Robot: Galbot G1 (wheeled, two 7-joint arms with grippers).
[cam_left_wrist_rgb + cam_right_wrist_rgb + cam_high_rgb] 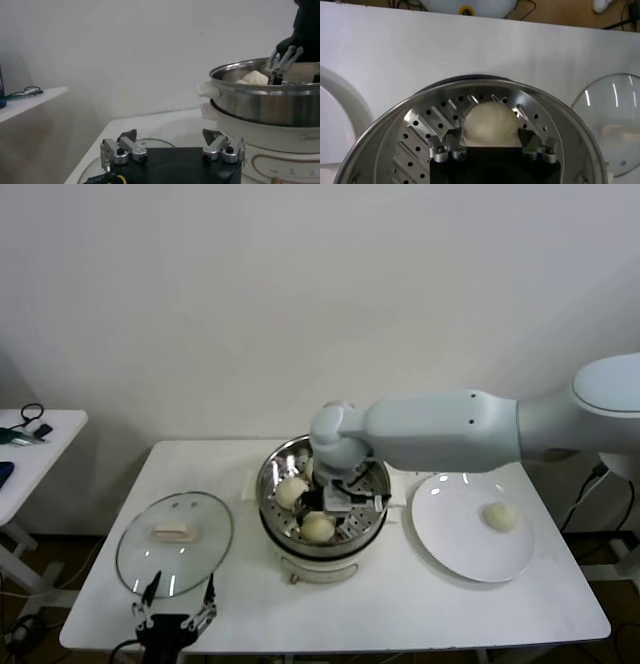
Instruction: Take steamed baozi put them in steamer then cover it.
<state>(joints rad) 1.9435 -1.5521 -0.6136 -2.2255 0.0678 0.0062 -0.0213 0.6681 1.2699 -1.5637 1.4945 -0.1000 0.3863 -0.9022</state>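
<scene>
Head view, left to right: glass cover (175, 542) flat on worktop (400, 604); left hand (176, 599) open beside it; right hand (493, 142) inside steamer (322, 506), releasing a baozi (490, 125); one baozi (501, 517) on plate (455, 549).

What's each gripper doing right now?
Left gripper: open, empty, at the table's near edge by the glass lid.
Right gripper: inside the steamer, jaws either side of a baozi.

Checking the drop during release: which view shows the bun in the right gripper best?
Right wrist view: the bun sits between the right gripper fingers over the steamer insert. Head view shows it at the steamer's front; left wrist view hides it behind the rim.
</scene>
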